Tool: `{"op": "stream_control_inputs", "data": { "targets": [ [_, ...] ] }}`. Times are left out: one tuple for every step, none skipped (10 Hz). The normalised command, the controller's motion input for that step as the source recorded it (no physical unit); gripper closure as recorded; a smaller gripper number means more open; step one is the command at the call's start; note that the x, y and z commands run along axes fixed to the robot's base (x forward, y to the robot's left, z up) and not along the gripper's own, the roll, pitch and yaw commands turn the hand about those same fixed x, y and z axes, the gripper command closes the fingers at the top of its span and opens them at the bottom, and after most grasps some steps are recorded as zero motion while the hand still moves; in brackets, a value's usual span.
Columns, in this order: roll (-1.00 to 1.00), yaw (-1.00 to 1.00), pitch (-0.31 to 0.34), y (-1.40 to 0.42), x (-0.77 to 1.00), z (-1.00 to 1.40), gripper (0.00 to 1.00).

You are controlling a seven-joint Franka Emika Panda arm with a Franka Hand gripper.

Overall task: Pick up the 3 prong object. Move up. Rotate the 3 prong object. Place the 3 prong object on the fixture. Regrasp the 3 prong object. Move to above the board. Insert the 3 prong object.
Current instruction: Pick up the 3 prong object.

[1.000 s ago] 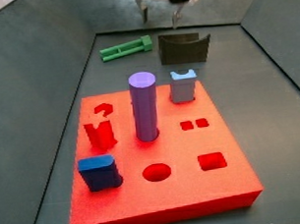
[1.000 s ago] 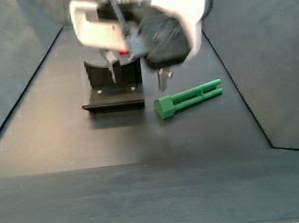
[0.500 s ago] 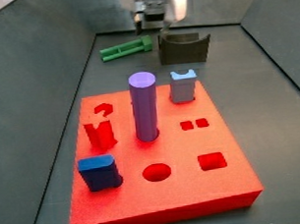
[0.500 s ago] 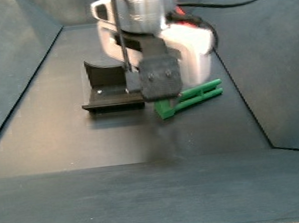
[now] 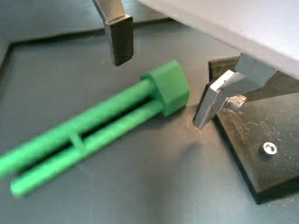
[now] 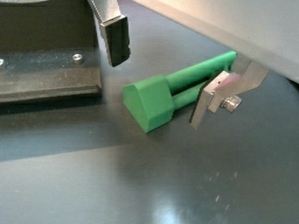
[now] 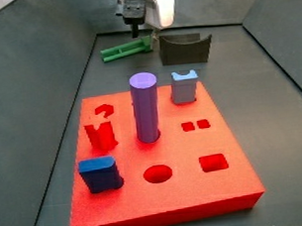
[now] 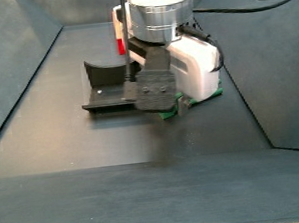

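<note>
My gripper [image 5: 163, 77] hangs low over the dark floor at the far end of the workspace, jaws spread apart and holding nothing. In both wrist views the two flat silver fingers [image 6: 114, 35] stand on either side of the blocky end of the small bright green plastic 3 prong object [image 5: 100, 131], a long bar with parallel prongs running away from that end. There is a visible gap between each finger and the green plastic, so I am straddling the piece, not pinching it.

The 3 prong object [image 7: 127, 48] lies flat on the floor, just beside the small dark grey fixture [image 7: 184, 48] with the notch in its top. In a side view my gripper [image 7: 140, 19] sits right above the end of the green piece that lies nearer the fixture. In a wrist view the fixture's dark base plate [image 6: 45, 74] is close beside one finger, with a small screw showing in it.

From a side view my wrist body covers most of the green piece; only a sliver of green [image 8: 175, 106] shows beneath it, next to the fixture [image 8: 110, 82].

The large flat bright red board [image 7: 160, 179] lies well apart from me, nearer the camera, carrying a tall purple cylinder [image 7: 144, 108], a light-blue notched block [image 7: 184, 86], a dark blue block [image 7: 98, 173] and a red forked piece [image 7: 101, 135].
</note>
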Motion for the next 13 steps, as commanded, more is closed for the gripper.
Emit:
{"op": "stream_control_inputs", "data": {
  "targets": [
    [-0.09, -0.58, -0.024, 0.29, 0.00, -0.09, 0.00],
    [-0.06, -0.36, -0.140, 0.17, -0.15, -0.17, 0.00],
    [-0.01, -0.16, -0.187, 0.05, -0.25, -0.25, 0.00],
    [0.00, -0.07, -0.099, 0.00, -0.09, -0.22, 0.00],
    [-0.05, -0.09, -0.090, 0.00, 0.05, -0.29, 0.00],
    [-0.09, -0.13, -0.124, 0.00, 0.16, -0.39, 0.00],
    [-0.11, -0.15, -0.097, 0.00, 0.23, -0.35, 0.00],
    [-0.12, -0.11, -0.144, 0.04, 0.11, -0.19, 0.00],
    [0.01, -0.04, 0.000, 0.00, -0.02, 0.00, 0.00],
    [0.00, 0.00, 0.000, 0.00, 0.00, 0.00, 1.00],
    [0.00, 0.00, 0.000, 0.00, 0.00, 0.00, 1.00],
    [0.00, 0.00, 0.000, 0.00, 0.00, 0.00, 1.00],
    [0.00, 0.00, 0.000, 0.00, 0.00, 0.00, 1.00]
  ]
}}
